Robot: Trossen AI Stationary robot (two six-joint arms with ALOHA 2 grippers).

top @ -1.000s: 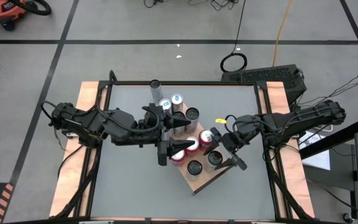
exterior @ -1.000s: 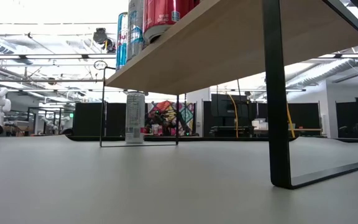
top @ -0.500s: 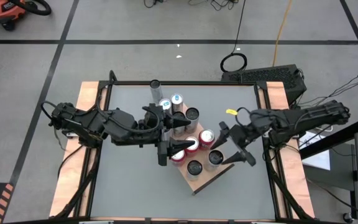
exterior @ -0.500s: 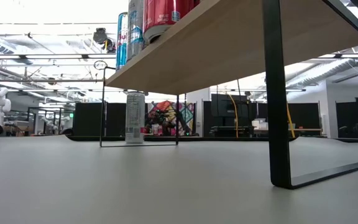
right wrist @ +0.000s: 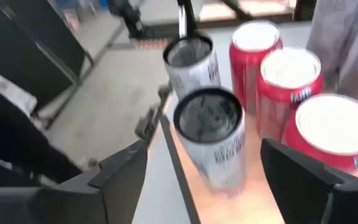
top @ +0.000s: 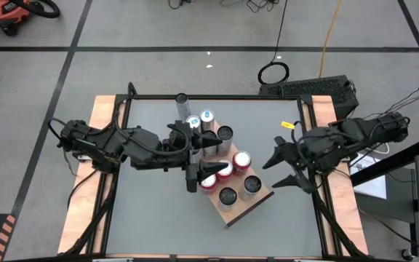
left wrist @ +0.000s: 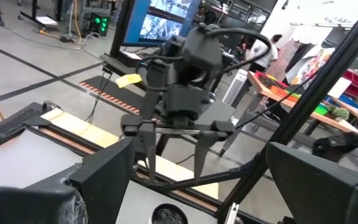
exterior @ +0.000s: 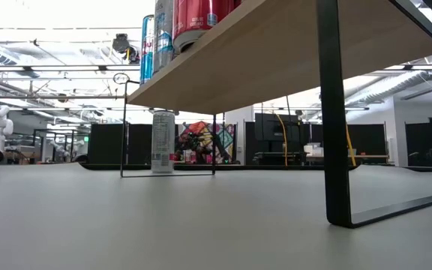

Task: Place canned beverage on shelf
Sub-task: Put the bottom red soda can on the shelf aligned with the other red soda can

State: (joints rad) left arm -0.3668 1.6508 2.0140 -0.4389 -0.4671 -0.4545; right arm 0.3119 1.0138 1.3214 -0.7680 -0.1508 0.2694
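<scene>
Withdrawing empty, your right claw (top: 288,161) stands wide beside the shelf (top: 257,203); back straight away from the cans (right wrist: 210,134), avoiding the wide, empty left claw (top: 208,156).

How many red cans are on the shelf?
3 red cans in a row across the shelf: one toward the right gripper, one at the left gripper, one beyond it. More may be hidden.

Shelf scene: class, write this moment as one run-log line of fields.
shelf: cans standing on it | right gripper: open, empty, beside shelf | left gripper: open, over the cans | lone can: on table behind shelf
</scene>
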